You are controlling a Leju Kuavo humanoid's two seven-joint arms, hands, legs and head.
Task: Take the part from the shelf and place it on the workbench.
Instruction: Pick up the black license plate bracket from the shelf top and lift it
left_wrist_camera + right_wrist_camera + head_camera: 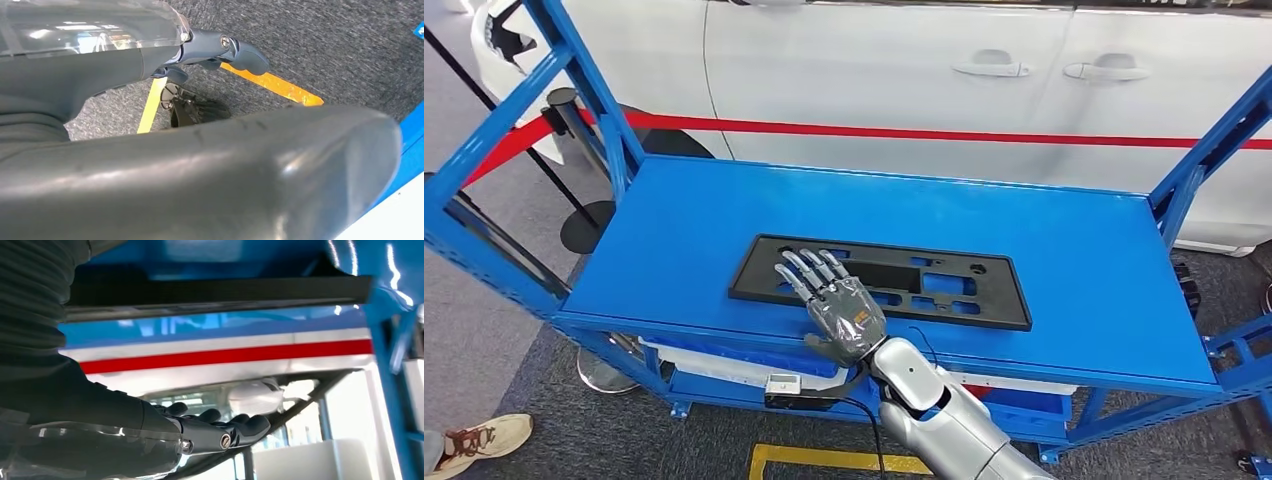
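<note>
Your right hand (839, 305) hovers, fingers spread, above the black part (944, 287), blue shelf (1074, 250) under it, white car (874, 70) behind, left hand (220, 50) grip unclear.

The part (882, 281) lies flat at the centre of the shelf top (1064, 250), with the right hand (836, 303) hovering above its near-left portion, a car (904, 70) standing behind the shelf and a shoe (479, 440) on the floor at front-left.
</note>
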